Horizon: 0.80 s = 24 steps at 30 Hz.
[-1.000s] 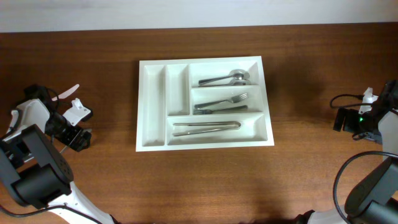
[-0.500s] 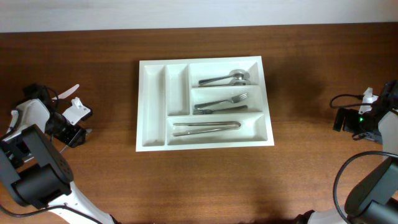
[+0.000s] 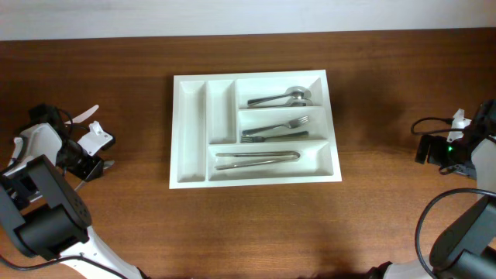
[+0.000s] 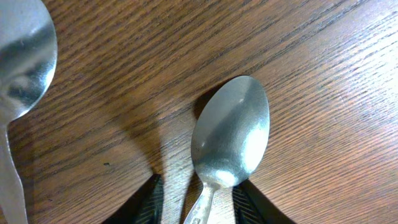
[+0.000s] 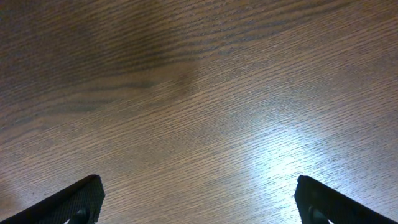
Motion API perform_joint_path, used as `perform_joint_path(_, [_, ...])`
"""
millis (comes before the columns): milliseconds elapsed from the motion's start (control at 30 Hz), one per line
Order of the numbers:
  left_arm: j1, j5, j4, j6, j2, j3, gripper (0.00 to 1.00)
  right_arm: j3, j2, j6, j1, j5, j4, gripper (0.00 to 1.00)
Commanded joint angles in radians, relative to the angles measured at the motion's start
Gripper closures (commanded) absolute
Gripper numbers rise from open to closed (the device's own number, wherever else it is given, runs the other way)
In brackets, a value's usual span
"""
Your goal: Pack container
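Observation:
The container (image 3: 175, 132), a white cutlery tray, lies in the middle of the table. It holds spoons (image 3: 279, 98), forks (image 3: 275, 128) and long utensils (image 3: 257, 159) in its three right compartments, while its two narrow left ones are bare. My left gripper (image 3: 94, 166) is low at the far left. In the left wrist view a metal spoon (image 4: 231, 134) lies on the wood with its handle between the fingers (image 4: 152, 199). A strip of wood shows on each side of the handle. My right gripper (image 5: 199, 199) stands wide open over bare wood.
A second metal spoon (image 4: 22, 62) lies just left of the first in the left wrist view. The right arm (image 3: 457, 151) sits at the table's far right edge, well away from the tray.
The left gripper's jaws have drawn much closer together around the spoon handle. Tray, cutlery and right arm have not moved.

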Motion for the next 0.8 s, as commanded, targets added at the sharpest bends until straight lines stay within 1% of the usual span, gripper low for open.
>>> perform_joint_path(0, [0.000,0.018,-0.001,0.013,0.007,-0.006,0.69,0.000,0.005,-0.003,0.000,-0.010,0.003,0.01])
perform_joint_path(67, [0.000,0.018,-0.001,0.013,0.007,-0.006,0.72,0.000,0.005,-0.003,0.000,-0.010,0.003,0.01])
perform_joint_path(233, [0.000,0.018,-0.002,0.012,0.008,-0.006,0.74,0.000,0.005,-0.003,0.000,-0.010,0.003,0.01])
perform_joint_path(333, [0.000,0.018,-0.005,0.012,0.008,-0.006,0.81,0.000,0.005,-0.003,0.000,-0.010,0.003,0.01])
perform_joint_path(400, [0.000,0.018,-0.005,0.012,0.008,-0.006,0.87,0.000,0.005,-0.003,0.000,-0.009,0.003,0.01])
perform_joint_path(433, [0.000,0.018,-0.005,0.012,0.008,-0.006,0.88,0.000,0.005,-0.003,0.000,-0.009,0.003,0.01])
perform_joint_path(667, [0.000,0.018,-0.005,0.012,0.007,-0.006,0.90,0.000,0.005,-0.003,0.000,-0.010,0.003,0.01])
perform_joint_path(767, [0.000,0.018,-0.004,0.012,0.007,-0.006,0.98,0.000,0.005,-0.003,0.000,-0.010,0.003,0.01])
